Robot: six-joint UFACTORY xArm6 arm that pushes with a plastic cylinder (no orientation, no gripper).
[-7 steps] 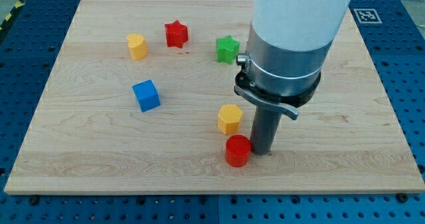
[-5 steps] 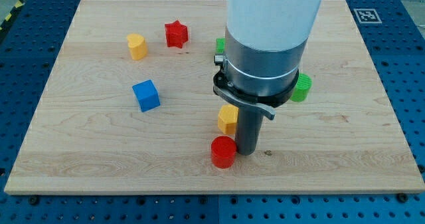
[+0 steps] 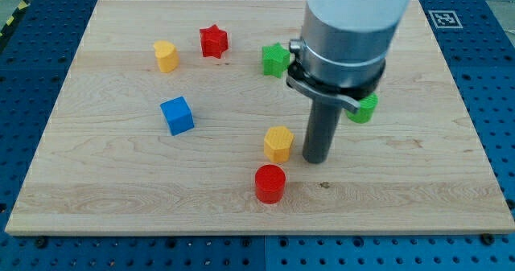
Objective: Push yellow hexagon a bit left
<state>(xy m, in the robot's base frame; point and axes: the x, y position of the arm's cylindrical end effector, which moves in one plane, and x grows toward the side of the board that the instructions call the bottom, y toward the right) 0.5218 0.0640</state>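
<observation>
The yellow hexagon (image 3: 278, 143) sits on the wooden board (image 3: 121, 174) just below the centre. My tip (image 3: 317, 159) stands on the board just to the hexagon's right, with a small gap between them. The red cylinder (image 3: 270, 183) lies below the hexagon, down and to the left of my tip.
A blue cube (image 3: 177, 115) sits at the left of centre. A second yellow block (image 3: 166, 55) and a red star (image 3: 213, 41) lie near the top left. A green star (image 3: 275, 59) is at top centre. A green cylinder (image 3: 364, 108) shows partly behind the arm.
My tip pushed the red cylinder to the left, then drew back up and to the right, ending beside the yellow hexagon's right side. The hexagon has not moved.
</observation>
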